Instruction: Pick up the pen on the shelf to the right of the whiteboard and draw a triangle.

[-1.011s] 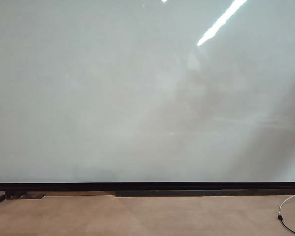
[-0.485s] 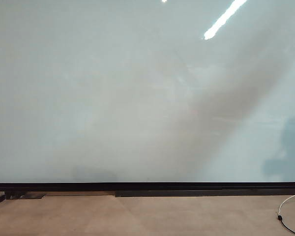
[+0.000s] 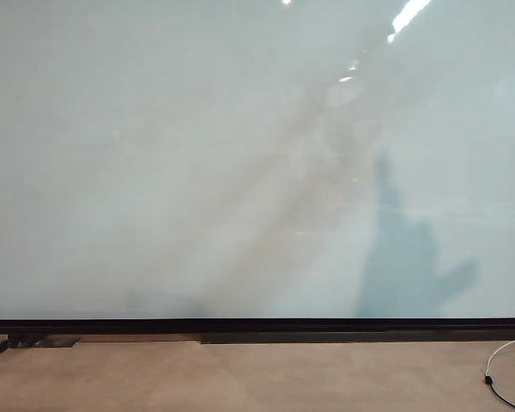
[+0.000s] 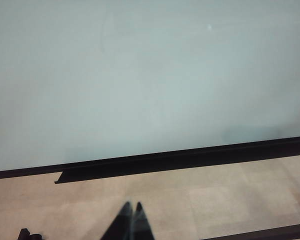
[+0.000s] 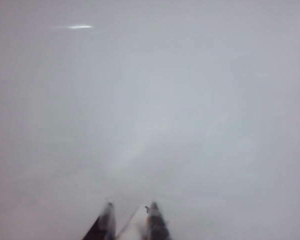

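Right gripper (image 5: 130, 212) first: its jaws sit a narrow gap apart, and between them a pale slim shape runs back toward the wrist. That looks like the pen (image 5: 132, 222), clamped between the two dark fingers (image 5: 106, 220), though blur takes away any label or tip. Left gripper (image 4: 131, 212): jaws pressed together, tips meeting in a point, nothing between them.

The right wrist view gives only the whiteboard (image 5: 180, 110) ahead of the fingertips, a flat grey field with one small bright glare streak, and no frame or floor. I cannot tell whether the pen touches the board.

The left wrist view gives what the right lacks: the board's (image 4: 150, 75) black lower frame (image 4: 190, 157) slanting across, and tan floor (image 4: 225, 195) beneath, with the left gripper low over that floor and apart from the board.

The exterior view shows neither gripper nor arm. Instead it offers a bluish shadow (image 3: 408, 266) on the board (image 3: 154, 154), low and right of centre, with a thin spike rising from a broader mass. Glare streaks sit at the upper right. Along the bottom runs the black frame (image 3: 257, 325), then floor (image 3: 240, 378), and a white cable (image 3: 502, 365) curls at the far right edge. No drawn line shows on the board in any view.
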`<act>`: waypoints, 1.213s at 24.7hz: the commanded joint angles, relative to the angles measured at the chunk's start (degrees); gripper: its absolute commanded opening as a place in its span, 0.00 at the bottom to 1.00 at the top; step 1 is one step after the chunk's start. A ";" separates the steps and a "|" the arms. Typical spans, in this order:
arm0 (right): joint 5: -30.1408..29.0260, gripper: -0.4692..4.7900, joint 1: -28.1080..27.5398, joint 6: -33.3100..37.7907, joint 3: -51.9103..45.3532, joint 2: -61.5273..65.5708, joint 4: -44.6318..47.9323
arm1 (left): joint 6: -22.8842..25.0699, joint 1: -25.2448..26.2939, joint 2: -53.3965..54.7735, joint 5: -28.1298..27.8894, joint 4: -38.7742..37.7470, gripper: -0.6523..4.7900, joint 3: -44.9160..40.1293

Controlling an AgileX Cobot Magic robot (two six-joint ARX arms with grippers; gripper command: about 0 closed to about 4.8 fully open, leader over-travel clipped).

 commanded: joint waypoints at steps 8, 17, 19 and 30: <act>24.55 0.08 35.23 -16.98 -2.10 26.25 31.63 | 0.04 -0.02 0.00 0.17 0.35 0.11 0.20; 22.18 0.08 35.06 -17.66 8.79 45.79 41.81 | 0.04 -0.02 0.00 0.17 0.37 0.11 0.20; 19.93 0.08 35.10 -17.88 11.30 48.81 43.19 | 0.04 -0.02 0.00 0.20 0.35 0.11 0.20; 20.94 0.08 32.50 -21.92 14.53 50.95 46.16 | 0.04 -0.02 0.00 0.17 0.35 0.11 0.20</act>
